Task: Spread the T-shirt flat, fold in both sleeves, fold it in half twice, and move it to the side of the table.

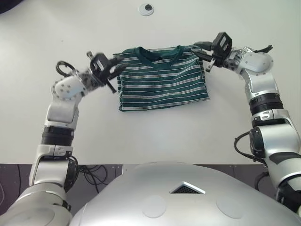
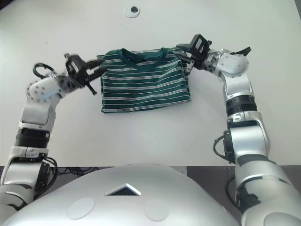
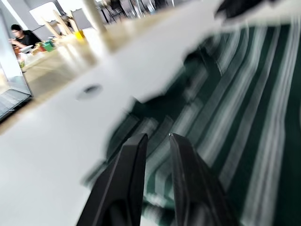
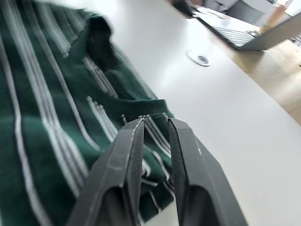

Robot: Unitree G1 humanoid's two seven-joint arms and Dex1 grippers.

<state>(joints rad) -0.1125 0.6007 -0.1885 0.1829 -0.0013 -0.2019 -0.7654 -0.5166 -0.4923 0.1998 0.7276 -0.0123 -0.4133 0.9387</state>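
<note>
The green T-shirt [image 1: 162, 80] with white stripes lies on the white table [image 1: 155, 132] as a compact rectangle, collar at the far edge and sleeves tucked in. My left gripper [image 1: 114, 65] is at the shirt's far left corner, its fingers [image 3: 136, 155] nearly together over the striped cloth [image 3: 244, 103], and the corner lies free. My right gripper [image 1: 203, 52] is at the far right corner. Its fingers [image 4: 134, 141] stand close together with the shirt's edge [image 4: 150, 110] at their tips, and that corner lies in place.
A small round grommet [image 1: 146, 9] sits in the table beyond the shirt. Bare tabletop runs on both sides of the shirt and in front of it. The table's near edge [image 1: 99, 164] has cables below it.
</note>
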